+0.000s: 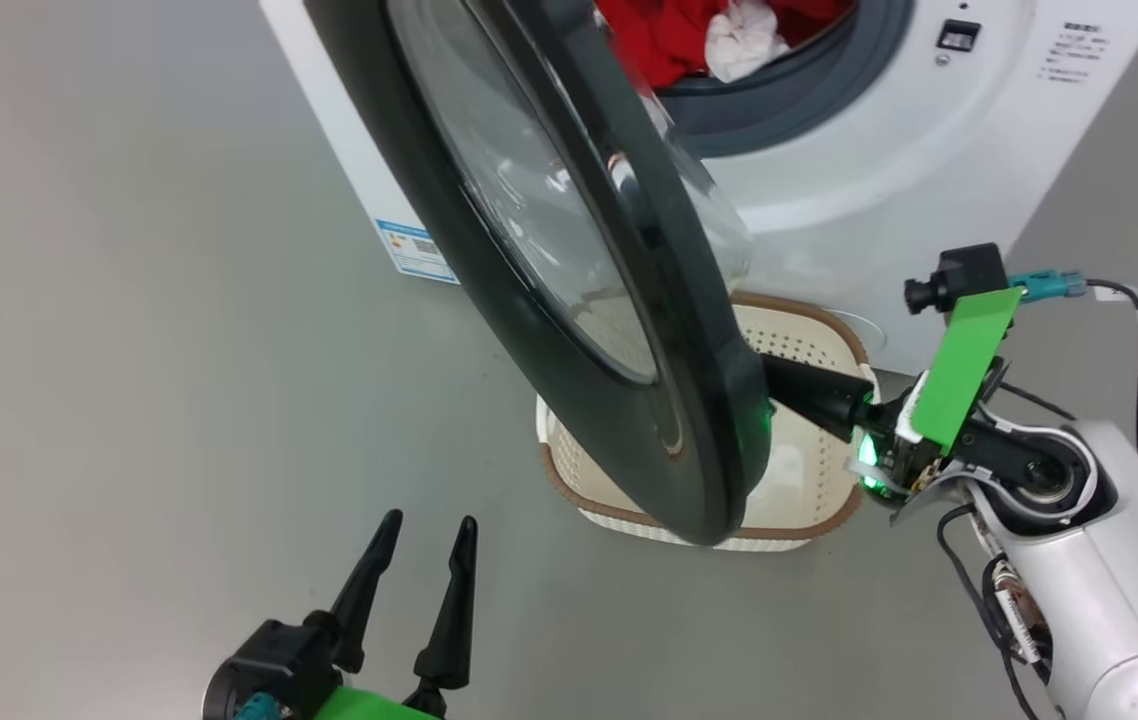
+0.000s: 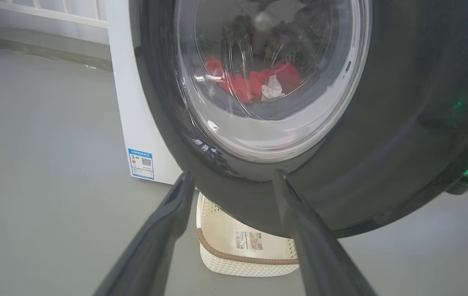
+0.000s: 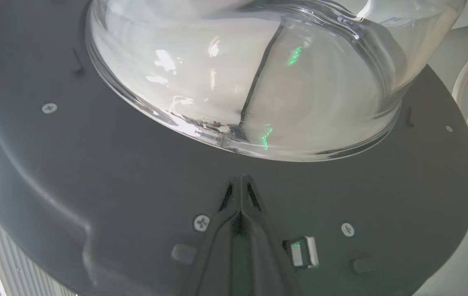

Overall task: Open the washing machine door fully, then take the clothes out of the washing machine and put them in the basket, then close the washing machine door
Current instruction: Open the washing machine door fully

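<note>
On grey floor (image 1: 129,350), white washing machine (image 1: 879,150), basket (image 1: 809,345) in front, door (image 1: 579,300) ajar

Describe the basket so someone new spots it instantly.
Start at the white washing machine, whose black-rimmed door stands partly open. On the grey floor below that door sits the basket: a cream perforated tub, alone in having a brown rim.

Head camera looking down at washing machine door (image 1: 549,230) and basket (image 1: 809,345). Left wrist camera, low, facing door's outer glass. Right wrist camera sitting close against door's inner face. All three sharing door.
</note>
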### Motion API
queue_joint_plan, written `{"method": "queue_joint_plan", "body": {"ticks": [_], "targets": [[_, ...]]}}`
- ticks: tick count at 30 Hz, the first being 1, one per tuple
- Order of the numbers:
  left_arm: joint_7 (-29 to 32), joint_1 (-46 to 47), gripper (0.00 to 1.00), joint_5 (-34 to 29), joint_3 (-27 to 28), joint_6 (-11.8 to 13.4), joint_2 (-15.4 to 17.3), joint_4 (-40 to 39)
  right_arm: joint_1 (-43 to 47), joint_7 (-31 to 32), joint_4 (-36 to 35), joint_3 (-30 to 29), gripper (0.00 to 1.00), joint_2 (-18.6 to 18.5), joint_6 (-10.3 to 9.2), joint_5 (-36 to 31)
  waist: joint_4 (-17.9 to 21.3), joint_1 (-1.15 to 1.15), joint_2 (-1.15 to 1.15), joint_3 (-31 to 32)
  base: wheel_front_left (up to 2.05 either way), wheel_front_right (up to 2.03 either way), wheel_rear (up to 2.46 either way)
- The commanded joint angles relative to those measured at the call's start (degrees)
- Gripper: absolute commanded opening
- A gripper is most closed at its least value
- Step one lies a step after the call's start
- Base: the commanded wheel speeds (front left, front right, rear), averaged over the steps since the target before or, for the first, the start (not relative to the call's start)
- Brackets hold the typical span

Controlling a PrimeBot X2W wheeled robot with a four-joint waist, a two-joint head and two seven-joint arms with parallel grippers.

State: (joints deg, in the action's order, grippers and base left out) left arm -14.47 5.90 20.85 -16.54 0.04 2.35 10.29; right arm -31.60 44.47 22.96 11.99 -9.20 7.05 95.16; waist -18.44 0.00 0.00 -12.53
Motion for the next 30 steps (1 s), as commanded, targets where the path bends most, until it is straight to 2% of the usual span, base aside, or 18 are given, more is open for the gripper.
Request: {"method": "queue_joint_plan", "body": {"ticks": [1, 30], "targets": [[-0.52, -0.18, 1.00, 0.29, 1.67, 0.29, 0.53, -1.49, 0.82, 0.56, -1.92, 1.28, 0.00, 1.22, 0.44, -0.80, -1.06, 0.00, 0.00, 0.70, 0.00, 0.00, 0.00], [-0.53, -3.24, 1.00, 0.39, 3.25, 2.47, 0.53, -2.04, 6.11, -0.50, -4.07, 6.09, 0.00, 6.07, 0.44, -1.94, -9.07, 0.00, 0.00, 5.23, 0.00, 0.00, 0.00]]}}
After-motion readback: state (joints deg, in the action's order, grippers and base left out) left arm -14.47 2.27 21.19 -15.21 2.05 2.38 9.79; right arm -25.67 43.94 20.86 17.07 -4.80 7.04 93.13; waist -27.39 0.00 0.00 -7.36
